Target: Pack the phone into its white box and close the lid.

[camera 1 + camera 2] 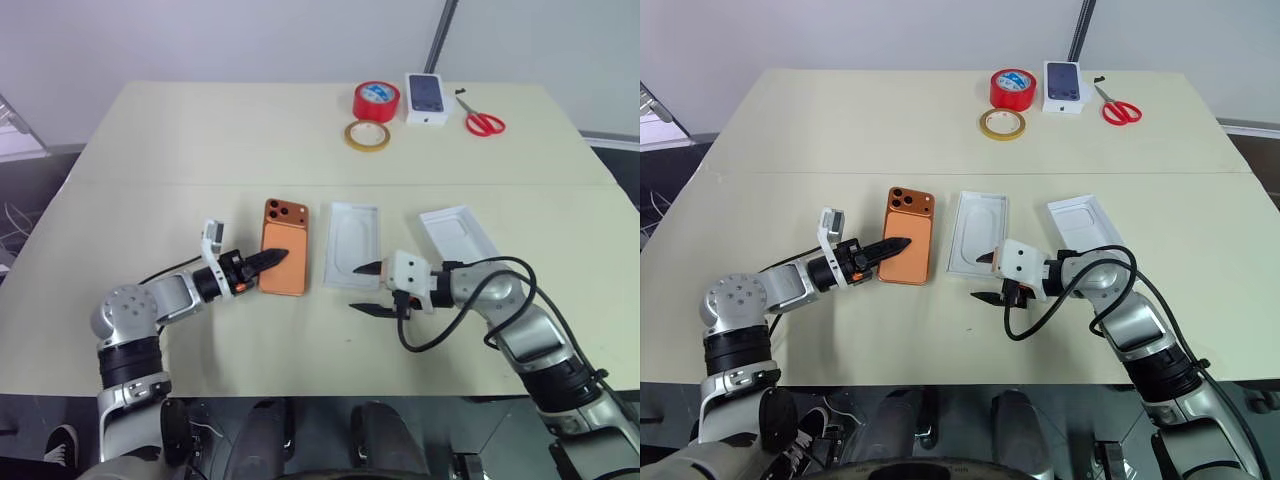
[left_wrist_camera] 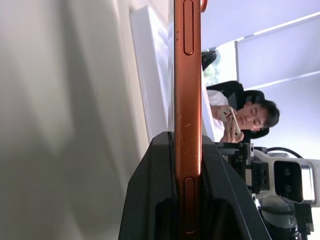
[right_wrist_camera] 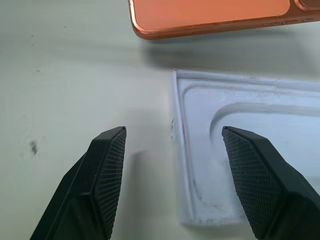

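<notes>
I see the phone (image 1: 285, 260) held back-up just left of centre above the table (image 1: 200, 140), camera cluster at its far end. My left gripper (image 1: 268, 260) is clamped on its near left edge; in the left wrist view the black fingers (image 2: 155, 200) press both faces of the orange body. Just right of the phone lies a shallow white tray with an oval outline (image 1: 353, 246), and further right a second white tray (image 1: 458, 232), angled. My right gripper (image 1: 368, 288) hovers at the near end of the oval tray, jaws standing wide apart, holding nothing; one fingertip (image 3: 111, 165) is over bare table, the other over the tray's corner. At the upper right sit red tape (image 1: 376, 100), a tan tape ring (image 1: 367, 136), a small white box (image 1: 426, 98) and scissors (image 1: 482, 120).
</notes>
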